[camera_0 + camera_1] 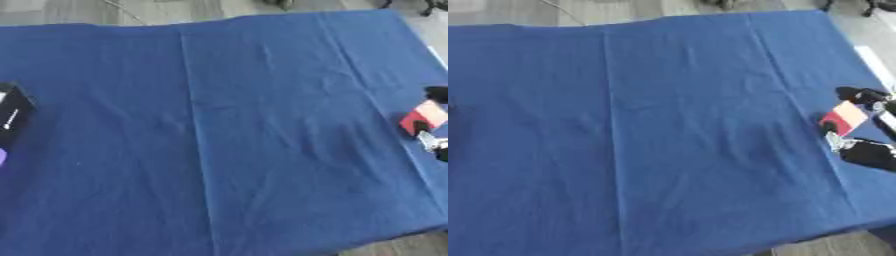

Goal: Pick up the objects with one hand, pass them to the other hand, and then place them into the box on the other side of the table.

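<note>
At right edge, the right hand point(866, 131) has open fingers near a red-and-peach block point(843, 118); black box point(12, 116) sits far left.

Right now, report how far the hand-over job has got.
Early stage. Done: nothing visibly sits in the black box at the table's left edge. In hand: nothing; the right hand is open near a red and pale object at the right edge of the blue cloth. Left: passing it across; the left hand is out of view.
</note>
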`<control>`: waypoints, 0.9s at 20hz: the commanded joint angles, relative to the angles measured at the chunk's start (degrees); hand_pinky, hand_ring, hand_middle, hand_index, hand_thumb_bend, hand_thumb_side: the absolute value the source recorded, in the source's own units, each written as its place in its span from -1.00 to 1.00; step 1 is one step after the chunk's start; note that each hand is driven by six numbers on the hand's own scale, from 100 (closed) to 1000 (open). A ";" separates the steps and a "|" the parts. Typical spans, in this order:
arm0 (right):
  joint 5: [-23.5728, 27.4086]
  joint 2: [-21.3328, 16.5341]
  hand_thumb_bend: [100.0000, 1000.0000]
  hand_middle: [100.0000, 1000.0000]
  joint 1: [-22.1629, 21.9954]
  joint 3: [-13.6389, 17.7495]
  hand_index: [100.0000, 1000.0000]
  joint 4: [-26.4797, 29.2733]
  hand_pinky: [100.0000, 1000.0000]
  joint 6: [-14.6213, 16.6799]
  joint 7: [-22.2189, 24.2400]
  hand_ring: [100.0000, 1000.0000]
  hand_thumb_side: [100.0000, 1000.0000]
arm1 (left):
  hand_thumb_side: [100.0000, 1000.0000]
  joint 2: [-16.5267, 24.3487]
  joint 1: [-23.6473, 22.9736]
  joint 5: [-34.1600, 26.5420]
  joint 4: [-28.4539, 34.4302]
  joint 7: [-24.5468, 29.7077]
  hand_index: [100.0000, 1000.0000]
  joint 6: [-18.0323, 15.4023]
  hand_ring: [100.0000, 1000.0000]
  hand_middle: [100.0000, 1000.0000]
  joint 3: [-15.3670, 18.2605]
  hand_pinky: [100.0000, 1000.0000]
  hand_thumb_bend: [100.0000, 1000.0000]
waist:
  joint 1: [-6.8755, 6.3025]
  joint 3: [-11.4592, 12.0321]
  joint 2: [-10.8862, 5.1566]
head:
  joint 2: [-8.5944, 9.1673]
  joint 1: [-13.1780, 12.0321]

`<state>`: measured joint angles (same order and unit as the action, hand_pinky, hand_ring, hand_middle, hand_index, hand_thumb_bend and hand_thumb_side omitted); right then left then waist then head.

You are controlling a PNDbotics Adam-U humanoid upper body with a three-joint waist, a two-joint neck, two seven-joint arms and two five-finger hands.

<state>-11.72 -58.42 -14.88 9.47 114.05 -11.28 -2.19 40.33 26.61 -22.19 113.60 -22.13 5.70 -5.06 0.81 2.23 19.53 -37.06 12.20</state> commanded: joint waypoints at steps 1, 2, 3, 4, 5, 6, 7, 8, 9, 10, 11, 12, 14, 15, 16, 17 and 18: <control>-3.95 -0.56 -0.91 0.65 -0.27 0.99 0.86 0.54 0.80 -0.98 4.22 0.79 -0.30 | 0.68 0.73 0.41 0.24 1.00 0.39 0.77 0.93 0.55 0.50 0.12 0.76 -0.92 | -0.05 -0.15 -0.70 | 0.65 1.13; -4.29 -0.43 -0.91 0.63 -0.18 1.17 0.87 0.54 0.79 -0.90 4.31 0.77 -0.36 | 0.68 0.70 0.30 0.36 1.00 0.39 0.76 1.19 0.55 0.50 0.11 0.76 -0.92 | -0.11 -0.19 -0.66 | 0.59 1.35; -3.93 -0.39 -0.90 0.60 0.07 1.48 0.87 0.54 0.78 -0.52 3.68 0.74 -0.44 | 0.68 0.69 0.14 0.51 1.00 0.33 0.76 1.46 0.55 0.50 0.12 0.76 -0.93 | -0.19 -0.25 -0.63 | 0.52 1.47; -2.90 -0.51 -1.00 0.58 0.33 1.89 0.88 0.54 0.77 -0.13 2.56 0.73 -0.40 | 0.68 0.70 0.00 0.67 1.00 0.23 0.76 1.71 0.55 0.50 0.15 0.76 -0.93 | -0.26 -0.33 -0.59 | 0.46 1.48; -1.62 -0.79 -0.82 0.54 0.57 2.37 0.87 0.54 0.75 -0.09 1.24 0.69 -0.56 | 0.67 0.72 -0.14 0.85 1.00 0.08 0.75 1.94 0.55 0.49 0.20 0.76 -0.95 | -0.31 -0.43 -0.56 | 0.42 1.44; -0.44 -1.18 -0.78 0.51 0.83 2.97 0.87 0.54 0.74 -0.56 -0.41 0.65 -0.63 | 0.67 0.76 -0.27 1.04 1.00 -0.11 0.75 2.20 0.54 0.49 0.25 0.75 -0.96 | -0.35 -0.55 -0.54 | 0.37 1.35; 0.70 -1.53 -0.77 0.50 1.07 3.45 0.87 0.54 0.74 -1.17 -2.23 0.65 -0.64 | 0.66 0.81 -0.39 1.22 1.00 -0.32 0.75 2.49 0.54 0.49 0.28 0.75 -0.96 | -0.37 -0.65 -0.50 | 0.34 1.29; 1.72 -1.80 -0.76 0.49 1.24 3.84 0.86 0.54 0.74 -1.91 -4.11 0.63 -0.66 | 0.66 0.85 -0.53 1.36 1.00 -0.56 0.74 2.79 0.53 0.48 0.31 0.75 -0.97 | -0.37 -0.75 -0.45 | 0.36 1.24; 2.70 -2.00 -0.78 0.49 1.35 4.14 0.87 0.54 0.74 -2.88 -6.02 0.63 -0.62 | 0.66 0.88 -0.66 1.45 1.00 -0.83 0.74 3.10 0.52 0.47 0.30 0.75 -0.98 | -0.35 -0.83 -0.39 | 0.36 1.22; 3.67 -2.16 -0.81 0.49 1.40 4.26 0.87 0.54 0.74 -3.91 -7.69 0.63 -0.58 | 0.67 0.90 -0.77 1.49 1.00 -1.06 0.73 3.39 0.52 0.47 0.26 0.75 -0.98 | -0.33 -0.87 -0.33 | 0.36 1.24; 4.65 -2.28 -0.81 0.50 1.45 4.31 0.88 0.54 0.74 -4.99 -8.97 0.64 -0.53 | 0.67 0.93 -0.88 1.56 1.00 -1.23 0.73 3.65 0.52 0.47 0.22 0.75 -0.99 | -0.30 -0.90 -0.24 | 0.38 1.26; 5.53 -2.40 -0.81 0.52 1.48 4.33 0.90 0.54 0.75 -6.11 -9.86 0.65 -0.50 | 0.67 0.97 -0.97 1.66 1.00 -1.35 0.73 3.92 0.52 0.46 0.19 0.74 -1.00 | -0.26 -0.91 -0.12 | 0.44 1.28; 6.89 -2.54 -0.83 0.53 1.54 4.30 0.91 0.54 0.76 -8.24 -10.49 0.67 -0.46 | 0.67 0.91 -1.02 1.76 1.00 -1.58 0.73 4.43 0.51 0.45 0.15 0.74 -1.00 | -0.21 -0.86 0.12 | 0.56 1.35; 7.40 -2.57 -0.83 0.55 1.60 4.32 0.92 0.54 0.77 -9.17 -10.50 0.69 -0.45 | 0.67 0.89 -1.01 1.75 1.00 -1.66 0.72 4.60 0.51 0.45 0.14 0.74 -1.00 | -0.20 -0.82 0.24 | 0.67 1.37; 7.77 -2.55 -0.83 0.58 1.62 4.38 0.94 0.54 0.79 -10.03 -10.42 0.72 -0.40 | 0.67 0.90 -1.00 1.78 1.00 -1.68 0.72 4.68 0.51 0.45 0.14 0.74 -1.00 | -0.20 -0.75 0.39 | 0.79 1.39; 7.99 -2.49 -0.90 0.59 1.59 4.45 0.96 0.54 0.80 -10.89 -10.21 0.73 -0.45 | 0.67 0.91 -0.98 1.83 1.00 -1.68 0.72 4.75 0.51 0.45 0.13 0.74 -1.00 | -0.20 -0.67 0.57 | 0.91 1.43; 8.05 -2.38 -0.83 0.60 1.54 4.51 0.97 0.54 0.81 -11.64 -9.88 0.74 -0.33 | 0.67 0.89 -0.94 1.89 1.00 -1.65 0.71 4.78 0.51 0.45 0.13 0.74 -1.00 | -0.21 -0.58 0.77 | 1.06 1.50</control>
<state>-4.19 -58.76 -13.56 12.86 114.06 -21.83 -12.03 40.31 25.19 -20.71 113.60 -23.72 10.26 -5.35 0.47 1.68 21.20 -36.97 13.56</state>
